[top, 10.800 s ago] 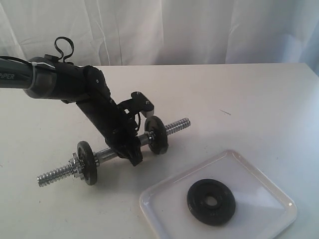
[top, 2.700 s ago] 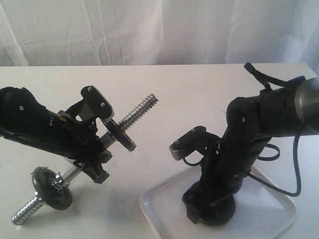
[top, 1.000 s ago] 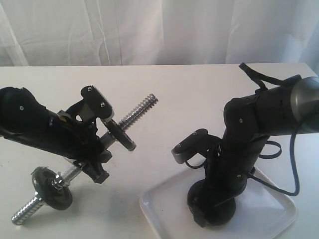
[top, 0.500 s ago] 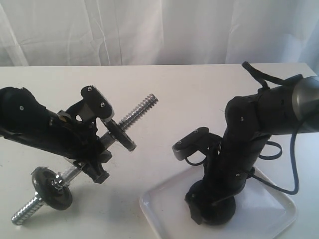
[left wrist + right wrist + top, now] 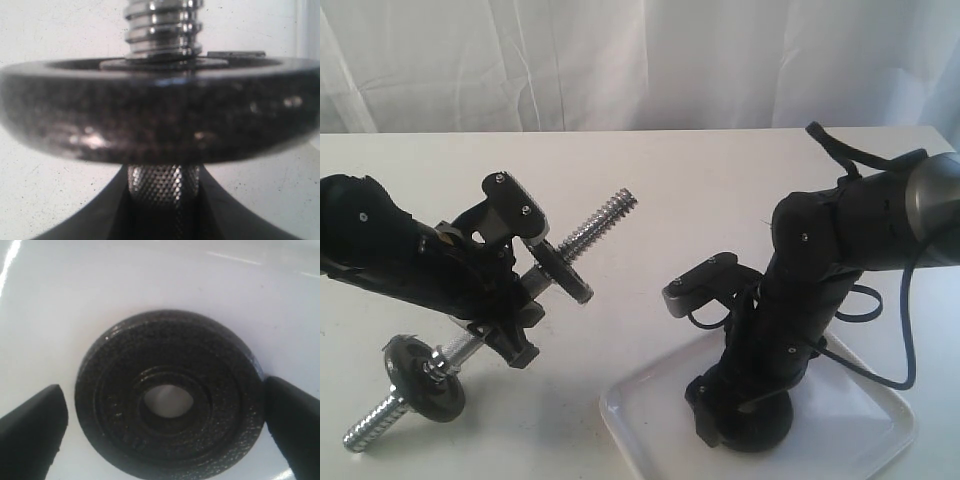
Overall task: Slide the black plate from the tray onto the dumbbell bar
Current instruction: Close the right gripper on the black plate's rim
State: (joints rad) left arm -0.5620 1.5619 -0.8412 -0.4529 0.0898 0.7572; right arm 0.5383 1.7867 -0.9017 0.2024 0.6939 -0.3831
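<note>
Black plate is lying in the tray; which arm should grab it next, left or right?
Right. The right end effector sits low over the tray, fingers open on either side of the black plate. The left end effector is busy clamping the dumbbell bar, tilted upward.

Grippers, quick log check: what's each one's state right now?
Left gripper: shut on the chrome threaded steel dumbbell bar.
Right gripper: open, straddling the round black iron plate.
</note>
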